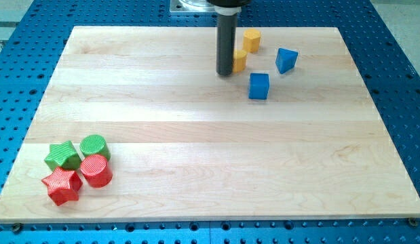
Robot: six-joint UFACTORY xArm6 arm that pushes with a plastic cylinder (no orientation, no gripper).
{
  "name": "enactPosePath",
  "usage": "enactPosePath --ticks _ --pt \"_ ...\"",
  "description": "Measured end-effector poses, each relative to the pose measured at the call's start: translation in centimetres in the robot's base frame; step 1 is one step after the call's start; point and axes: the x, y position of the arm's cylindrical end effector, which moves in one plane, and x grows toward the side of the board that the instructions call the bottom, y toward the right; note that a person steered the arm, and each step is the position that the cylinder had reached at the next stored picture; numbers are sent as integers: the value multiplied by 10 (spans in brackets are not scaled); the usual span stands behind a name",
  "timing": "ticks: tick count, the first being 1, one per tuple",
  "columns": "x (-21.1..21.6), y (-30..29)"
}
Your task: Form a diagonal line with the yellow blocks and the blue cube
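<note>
- Pale wooden board (210, 149), lying on a blue perforated table (399, 61), fills most of the view.
- My tip (226, 73) stands near the view's top, right of centre; I end in a plain dark rod, so I hold nothing and have no jaws to set wide or narrow.
- One yellow block (241, 59), partly hidden behind my rod, touches the rod's right side just above the tip.
- Second yellow block (252, 40) sits just beyond it, up and to the right, apart from the first.
- Blue cube (259, 86) rests just right of and below my tip, not touching it.
- Blue wedge-like block (286, 59) lies right of the yellow pair.
- At the view's bottom left, clustered: green star (62, 156), green cylinder (94, 146), red cylinder (96, 171), red star (62, 186).
</note>
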Motion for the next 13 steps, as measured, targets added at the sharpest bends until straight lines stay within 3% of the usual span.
enactPosePath --ticks 1,3,4,7,9,12,13 --pt "1 19" --pt "73 -49" --pt "120 -8" --pt "81 81" --pt "85 14" --pt "59 42" --pt "67 107"
